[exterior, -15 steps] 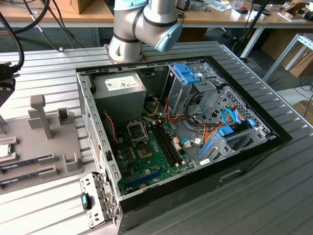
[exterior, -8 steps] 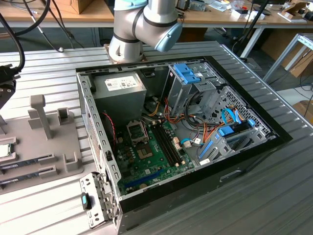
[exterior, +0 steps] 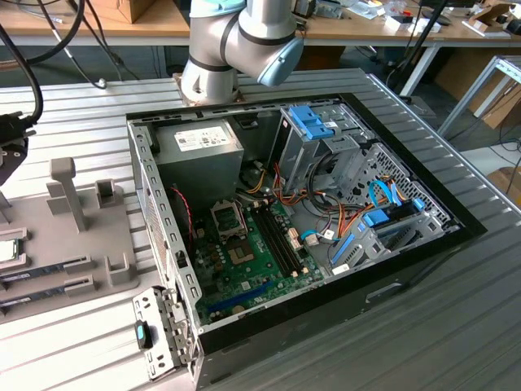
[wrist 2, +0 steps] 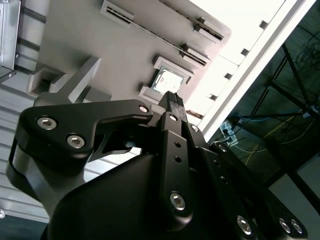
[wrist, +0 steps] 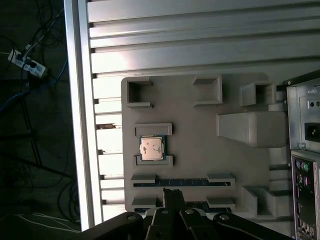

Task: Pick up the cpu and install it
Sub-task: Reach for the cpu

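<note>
The cpu [wrist: 151,148] is a small silvery square with a thin green rim. It lies flat between two low brackets on the grey tray [wrist: 200,135]. In the second wrist view the cpu [wrist 2: 170,80] sits just beyond my fingertips. My gripper [wrist: 171,192] hovers above the tray, near the cpu but apart from it. Its two dark fingers [wrist 2: 172,100] are pressed together, shut on nothing. In the exterior view the cpu [exterior: 6,251] is at the far left edge, and the open socket [exterior: 242,251] sits on the green motherboard inside the case.
An open computer case [exterior: 146,187] stands in the middle of the ribbed metal table [exterior: 391,350], full of cables and drive cages. Long dark memory sticks [wrist: 182,182] rest in tray slots beside the cpu. A tall grey post [exterior: 67,189] rises from the tray. The table edge [wrist: 77,125] runs close by.
</note>
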`<state>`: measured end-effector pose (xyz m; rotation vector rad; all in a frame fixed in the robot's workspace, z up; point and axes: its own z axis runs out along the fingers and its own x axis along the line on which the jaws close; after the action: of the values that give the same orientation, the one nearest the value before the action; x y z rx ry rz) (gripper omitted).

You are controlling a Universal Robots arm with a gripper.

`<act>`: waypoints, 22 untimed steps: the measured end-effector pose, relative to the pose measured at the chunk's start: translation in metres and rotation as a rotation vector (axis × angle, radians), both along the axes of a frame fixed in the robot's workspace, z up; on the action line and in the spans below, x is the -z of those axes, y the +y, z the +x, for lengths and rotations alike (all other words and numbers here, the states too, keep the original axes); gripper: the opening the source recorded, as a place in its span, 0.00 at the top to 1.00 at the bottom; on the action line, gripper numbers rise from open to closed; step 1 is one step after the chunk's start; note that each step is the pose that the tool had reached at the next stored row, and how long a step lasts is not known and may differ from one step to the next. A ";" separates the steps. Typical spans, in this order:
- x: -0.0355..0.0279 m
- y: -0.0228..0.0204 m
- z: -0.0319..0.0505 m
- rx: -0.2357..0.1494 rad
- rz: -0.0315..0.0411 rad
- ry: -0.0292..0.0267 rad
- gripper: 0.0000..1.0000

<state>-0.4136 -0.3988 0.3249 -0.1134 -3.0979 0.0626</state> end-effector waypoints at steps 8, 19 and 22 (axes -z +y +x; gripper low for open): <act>0.0036 0.0000 0.0000 0.000 0.0000 0.0000 0.89; 0.0081 0.0000 0.0000 0.000 0.0000 0.0000 0.89; 0.0091 0.0000 0.0000 0.000 0.0000 0.0000 0.89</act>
<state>-0.4136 -0.3989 0.3158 -0.1134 -3.0979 0.0626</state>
